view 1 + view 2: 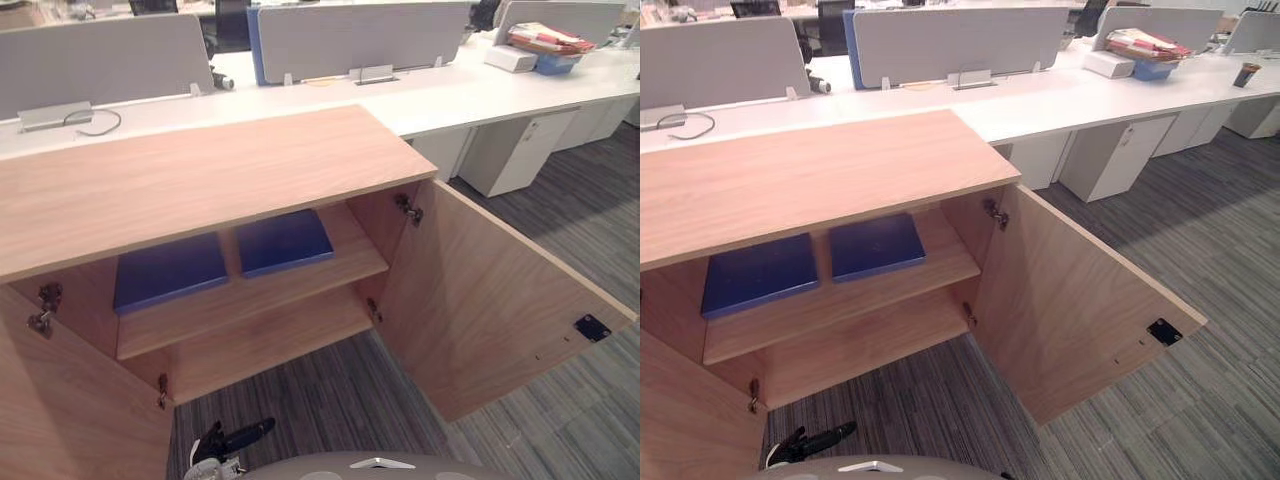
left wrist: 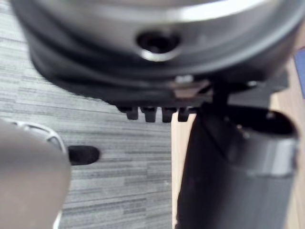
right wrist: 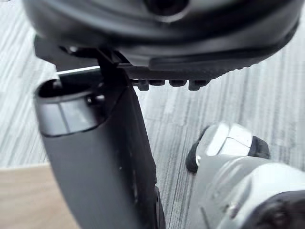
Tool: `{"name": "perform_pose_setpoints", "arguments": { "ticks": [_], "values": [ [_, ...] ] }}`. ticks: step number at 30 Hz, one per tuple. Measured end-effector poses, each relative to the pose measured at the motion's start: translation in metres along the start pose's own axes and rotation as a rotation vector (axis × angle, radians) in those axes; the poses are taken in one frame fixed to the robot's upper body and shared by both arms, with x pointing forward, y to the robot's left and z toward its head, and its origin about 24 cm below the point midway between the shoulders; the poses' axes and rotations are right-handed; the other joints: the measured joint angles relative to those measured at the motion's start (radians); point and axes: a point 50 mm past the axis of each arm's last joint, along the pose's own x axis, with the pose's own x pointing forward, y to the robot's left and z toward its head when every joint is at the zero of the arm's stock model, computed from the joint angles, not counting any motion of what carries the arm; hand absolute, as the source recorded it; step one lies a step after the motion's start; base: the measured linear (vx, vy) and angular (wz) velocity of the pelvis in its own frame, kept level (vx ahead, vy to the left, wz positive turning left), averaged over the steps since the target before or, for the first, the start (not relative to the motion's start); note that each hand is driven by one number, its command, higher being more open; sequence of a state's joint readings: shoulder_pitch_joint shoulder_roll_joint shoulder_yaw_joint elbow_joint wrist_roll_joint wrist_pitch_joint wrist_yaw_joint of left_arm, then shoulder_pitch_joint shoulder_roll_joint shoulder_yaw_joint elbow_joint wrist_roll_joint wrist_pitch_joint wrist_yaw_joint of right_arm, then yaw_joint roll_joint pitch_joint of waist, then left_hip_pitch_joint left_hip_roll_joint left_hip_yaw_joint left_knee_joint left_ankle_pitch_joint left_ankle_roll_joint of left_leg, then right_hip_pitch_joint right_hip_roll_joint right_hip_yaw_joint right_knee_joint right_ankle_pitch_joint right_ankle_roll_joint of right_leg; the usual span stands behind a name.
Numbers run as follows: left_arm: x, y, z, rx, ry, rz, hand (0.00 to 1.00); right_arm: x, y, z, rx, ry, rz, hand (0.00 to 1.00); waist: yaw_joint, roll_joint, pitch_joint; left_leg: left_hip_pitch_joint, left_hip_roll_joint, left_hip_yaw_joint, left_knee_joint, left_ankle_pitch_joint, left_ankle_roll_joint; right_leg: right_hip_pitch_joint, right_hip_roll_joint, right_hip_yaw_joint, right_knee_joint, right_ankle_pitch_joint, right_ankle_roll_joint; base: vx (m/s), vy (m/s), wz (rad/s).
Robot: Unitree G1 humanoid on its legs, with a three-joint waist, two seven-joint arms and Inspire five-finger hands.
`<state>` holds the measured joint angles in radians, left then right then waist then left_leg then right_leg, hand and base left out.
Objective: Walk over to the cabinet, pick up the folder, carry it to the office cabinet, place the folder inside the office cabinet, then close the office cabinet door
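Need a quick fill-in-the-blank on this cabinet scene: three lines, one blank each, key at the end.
1. Two ___ folders lie side by side inside the cabinet.
2. They rest on its ___ shelf.
3. Both cabinet doors stand ___.
Missing words: blue; upper; open.

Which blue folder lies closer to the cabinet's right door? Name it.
The right-hand blue folder, nearer the right door and its hinges; the other blue folder lies further left on the same shelf.
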<state>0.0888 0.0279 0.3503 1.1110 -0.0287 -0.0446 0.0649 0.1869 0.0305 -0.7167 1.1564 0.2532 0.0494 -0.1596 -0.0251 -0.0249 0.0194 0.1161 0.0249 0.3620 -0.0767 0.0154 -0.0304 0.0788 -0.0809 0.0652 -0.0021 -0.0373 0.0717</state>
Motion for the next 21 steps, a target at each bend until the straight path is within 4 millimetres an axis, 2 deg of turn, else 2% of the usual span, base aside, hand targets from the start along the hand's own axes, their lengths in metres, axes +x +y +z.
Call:
{"name": "perform_pose_setpoints", "arguments": {
  "ticks": [3,6,7,8,9,10,13,15,18,21],
  "values": [
    [0.0,-0.003,-0.004,0.015,0.016,-0.013,1.0,0.0,-0.001,0.0,0.038,-0.002,0.002,1.0,-0.008,0.005,0.002,0.008,-0.004,0.012,-0.005,-0.002,-0.001,0.0,-0.003,0.011,0.0,-0.004,-0.006,-0.03,0.018,-0.14],
    [-0.001,-0.004,-0.005,-0.01,0.018,-0.014,1.0,0.0,0.004,0.004,0.038,-0.022,0.027,1.0,0.0,0.004,0.006,-0.022,0.0,-0.003,0.096,-0.072,-0.017,-0.006,-0.004,0.057,0.006,-0.008,-0.011,-0.01,0.019,-0.38],
    [-0.001,-0.003,-0.004,-0.04,0.01,-0.005,1.0,-0.001,0.009,0.008,0.029,-0.039,0.041,1.0,0.008,0.007,0.004,-0.073,-0.024,-0.119,0.194,-0.13,-0.014,-0.025,-0.004,0.09,0.013,-0.008,-0.012,0.0,0.078,-0.69],
    [-0.001,-0.005,-0.004,-0.064,0.004,-0.003,1.0,-0.001,0.014,0.012,0.022,-0.054,0.054,1.0,0.012,0.019,0.005,-0.122,-0.047,-0.242,0.28,-0.177,0.005,-0.047,0.011,0.118,0.019,-0.004,-0.011,0.0,0.074,-0.66],
    [-0.001,-0.006,-0.004,-0.073,0.005,-0.004,1.0,-0.001,0.018,0.015,0.019,-0.062,0.067,1.0,0.011,0.022,0.007,-0.139,-0.054,-0.282,0.312,-0.19,0.013,-0.052,0.016,0.129,0.018,-0.001,-0.009,0.02,0.078,-0.45],
    [-0.001,-0.005,-0.003,-0.083,0.002,-0.001,1.0,-0.001,0.02,0.016,0.013,-0.066,0.071,1.0,0.011,0.023,0.011,-0.154,-0.054,-0.306,0.348,-0.21,0.006,-0.055,0.02,0.137,0.018,-0.001,-0.008,0.04,0.036,-0.3],
    [-0.001,-0.005,-0.001,-0.109,-0.011,0.003,1.0,-0.002,0.024,0.019,-0.009,-0.083,0.081,1.0,0.023,0.032,0.021,-0.16,-0.024,-0.247,0.395,-0.271,0.02,-0.066,0.044,0.193,0.023,0.0,-0.007,0.05,0.055,-0.66],
    [-0.001,-0.003,-0.002,-0.14,-0.009,0.014,1.0,-0.004,0.034,0.026,-0.042,-0.112,0.113,1.0,0.02,0.039,0.025,-0.151,-0.005,-0.171,0.409,-0.303,0.026,-0.092,0.061,0.262,0.042,0.001,-0.005,0.06,0.074,-0.98],
    [-0.002,-0.006,-0.003,-0.14,-0.006,0.007,1.0,-0.006,0.043,0.034,-0.058,-0.145,0.142,1.0,0.022,0.048,0.037,-0.121,0.013,-0.074,0.409,-0.325,0.035,-0.116,0.083,0.333,0.071,0.008,0.007,0.09,0.098,-0.99],
    [-0.001,-0.011,0.0,-0.152,-0.011,-0.002,1.0,-0.008,0.052,0.044,-0.081,-0.179,0.167,1.0,0.031,0.062,0.057,-0.106,0.02,-0.001,0.412,-0.326,0.037,-0.173,0.109,0.353,0.113,0.026,0.018,0.07,0.104,-1.17]
  ]
}}
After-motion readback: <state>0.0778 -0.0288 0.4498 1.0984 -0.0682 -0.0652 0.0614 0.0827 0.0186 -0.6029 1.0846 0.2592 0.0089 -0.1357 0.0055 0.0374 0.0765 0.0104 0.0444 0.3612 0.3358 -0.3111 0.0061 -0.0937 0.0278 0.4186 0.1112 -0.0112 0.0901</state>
